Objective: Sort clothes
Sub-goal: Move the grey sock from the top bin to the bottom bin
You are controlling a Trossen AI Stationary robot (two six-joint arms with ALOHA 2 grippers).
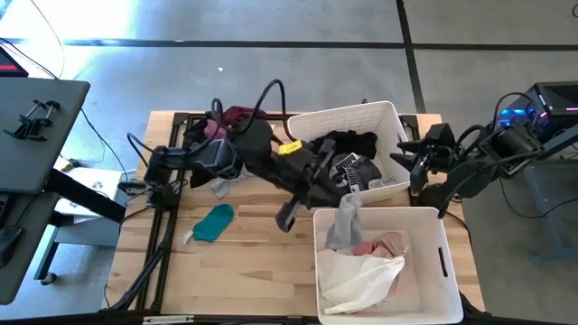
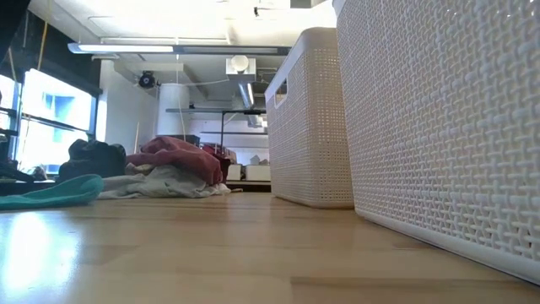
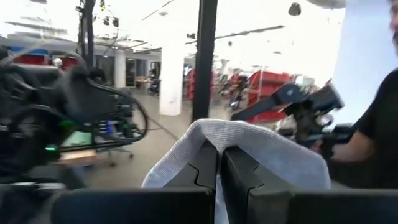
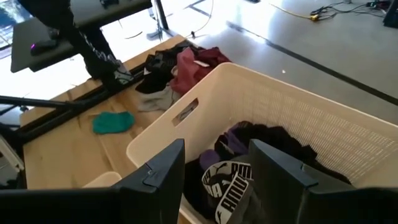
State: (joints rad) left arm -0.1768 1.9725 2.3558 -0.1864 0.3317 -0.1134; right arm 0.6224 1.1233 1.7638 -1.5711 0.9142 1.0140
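My left gripper [image 1: 349, 192] reaches across the table's middle and is shut on a grey garment [image 1: 344, 219], which hangs at the far left corner of the near white bin [image 1: 442, 262]. That bin holds white and pink clothes [image 1: 366, 271]. My right gripper [image 4: 214, 169] stands open above the right end of the far white bin [image 1: 390, 117], over black and purple clothes [image 4: 261, 140], touching nothing. A teal garment [image 1: 215, 222] lies flat on the table. A pile of maroon, black and grey clothes [image 1: 226, 135] rests at the far left. My left gripper pinches the grey garment between its two shut fingers [image 3: 202, 171]. A fold of the cloth [image 3: 249, 140] drapes over the fingertips and falls on both sides. The fingers come about level from the table's left. The garment hangs slack below them into the near bin.
The two white bins [image 2: 312, 118] stand one behind the other on the table's right half. Black frame bars and cables [image 1: 153, 226] run along the left side. A dark side table [image 1: 36, 126] stands off the left edge. A person in black [image 3: 379, 137] stands beyond the table.
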